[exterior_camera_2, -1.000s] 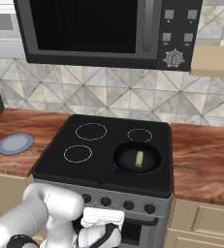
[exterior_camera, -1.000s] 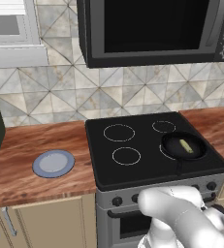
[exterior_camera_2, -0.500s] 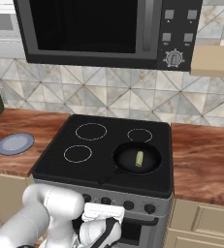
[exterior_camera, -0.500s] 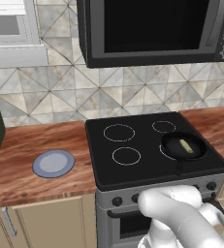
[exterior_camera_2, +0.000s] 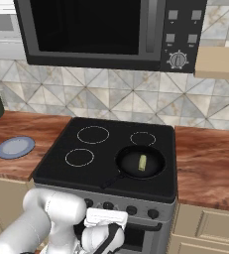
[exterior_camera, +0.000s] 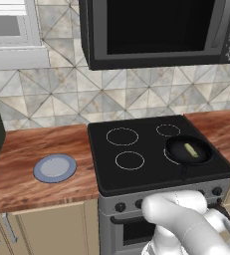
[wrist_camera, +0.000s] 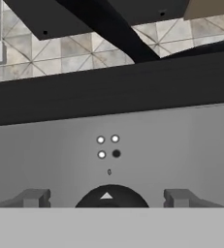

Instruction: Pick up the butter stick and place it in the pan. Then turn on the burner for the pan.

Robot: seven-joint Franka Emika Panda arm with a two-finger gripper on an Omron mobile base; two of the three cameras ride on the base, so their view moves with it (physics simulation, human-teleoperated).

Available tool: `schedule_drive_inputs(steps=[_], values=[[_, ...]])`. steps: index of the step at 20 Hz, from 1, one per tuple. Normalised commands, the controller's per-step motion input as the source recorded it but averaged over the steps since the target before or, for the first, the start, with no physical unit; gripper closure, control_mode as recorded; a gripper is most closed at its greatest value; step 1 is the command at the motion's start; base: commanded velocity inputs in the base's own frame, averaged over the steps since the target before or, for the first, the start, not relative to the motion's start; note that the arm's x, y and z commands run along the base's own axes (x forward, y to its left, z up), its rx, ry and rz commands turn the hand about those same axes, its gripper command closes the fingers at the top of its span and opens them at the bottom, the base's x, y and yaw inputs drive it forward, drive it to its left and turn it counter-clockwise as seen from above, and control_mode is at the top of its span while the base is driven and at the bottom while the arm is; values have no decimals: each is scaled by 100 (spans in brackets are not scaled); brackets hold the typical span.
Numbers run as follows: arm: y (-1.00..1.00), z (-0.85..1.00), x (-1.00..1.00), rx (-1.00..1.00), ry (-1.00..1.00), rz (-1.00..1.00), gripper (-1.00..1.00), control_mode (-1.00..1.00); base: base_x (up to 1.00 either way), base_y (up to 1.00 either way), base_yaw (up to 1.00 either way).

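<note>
Hovering at the stove's grey front panel, the robot's claw (wrist_camera: pixel 106 198) stands spread, its two dark fingertips (wrist_camera: pixel 33 197) set wide on either side of a round black knob (wrist_camera: pixel 111 197) with a small white pointer mark. Nothing is pinched between them. Just above the knob on the panel sits a little cluster of four dots (wrist_camera: pixel 108 146), three pale and one dark.

From the right base camera the white arm bends low before the oven door, with the claw (exterior_camera_2: pixel 106 233) tucked under the row of dark knobs (exterior_camera_2: pixel 131 210) along the stove's front.

Beyond the panel lies the glossy black glass cooktop (exterior_camera: pixel 136 144). On its front right ring, the burner (exterior_camera_2: pixel 140 162), rests the pan (exterior_camera: pixel 188 151): small, round and black, with low sides and a short black handle pointing toward the front edge. The butter stick (exterior_camera: pixel 190 150) lies inside it, a small pale-yellow bar near the middle of the pan's floor, much smaller than the pan itself.

Farther left, a round grey-blue plate (exterior_camera: pixel 55 168) sits on the wooden worktop (exterior_camera: pixel 27 154), well apart from the stove. Behind everything runs a tiled wall, with a black microwave (exterior_camera_2: pixel 101 30) mounted above the cooktop.
</note>
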Motion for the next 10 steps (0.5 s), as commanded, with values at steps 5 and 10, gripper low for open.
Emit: schedule_drive_inputs(steps=[5,10], values=[[0,-21,0,1,0,0,-100,-100,0,0,0],[0,-18,0,1,0,0,-100,-100,0,0,0]])
